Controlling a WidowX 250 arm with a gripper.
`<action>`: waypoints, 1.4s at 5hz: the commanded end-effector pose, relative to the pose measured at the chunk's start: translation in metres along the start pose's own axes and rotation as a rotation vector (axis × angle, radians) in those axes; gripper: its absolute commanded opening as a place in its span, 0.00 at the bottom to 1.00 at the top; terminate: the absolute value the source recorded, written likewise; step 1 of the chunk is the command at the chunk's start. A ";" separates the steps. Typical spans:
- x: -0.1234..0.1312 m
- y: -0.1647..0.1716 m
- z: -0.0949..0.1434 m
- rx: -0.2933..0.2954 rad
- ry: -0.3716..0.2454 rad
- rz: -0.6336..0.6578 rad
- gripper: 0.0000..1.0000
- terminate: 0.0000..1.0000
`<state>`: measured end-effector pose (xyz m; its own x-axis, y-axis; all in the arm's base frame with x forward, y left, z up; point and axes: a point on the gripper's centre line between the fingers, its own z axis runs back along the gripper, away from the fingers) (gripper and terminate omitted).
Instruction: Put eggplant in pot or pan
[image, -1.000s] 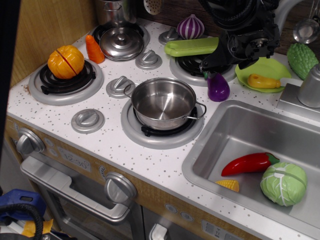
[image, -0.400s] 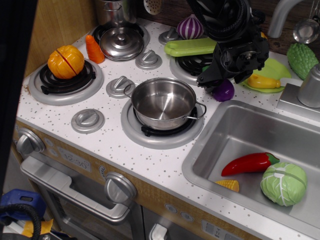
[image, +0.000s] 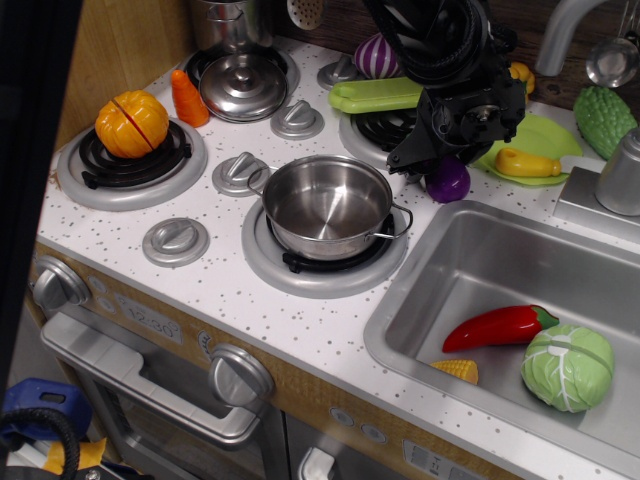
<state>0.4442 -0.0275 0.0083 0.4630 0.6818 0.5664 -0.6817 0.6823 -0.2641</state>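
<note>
The dark-purple eggplant lies on the counter between the back right burner and the sink, its top hidden under my gripper. My black gripper is lowered right over it, with one finger showing on its left; how far the jaws have closed is hidden. The shiny steel pot stands empty on the front middle burner, to the left and front of the eggplant, its wire handle pointing right.
A green lid and a striped onion sit behind the gripper. A green plate with a yellow toy is to its right. The sink holds a red pepper, cabbage and corn. An orange squash, carrot and steel lid are at the left.
My gripper came almost straight down onto the eggplant. The eggplant's green stem, visible a second ago, is now covered.
</note>
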 end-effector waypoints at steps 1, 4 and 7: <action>0.020 -0.010 0.027 0.019 -0.038 0.003 0.00 0.00; 0.094 0.012 0.097 0.126 -0.094 -0.195 0.00 0.00; 0.050 0.043 0.125 0.243 -0.065 -0.102 0.00 0.00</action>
<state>0.3552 -0.0034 0.0942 0.5434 0.5915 0.5957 -0.7687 0.6357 0.0701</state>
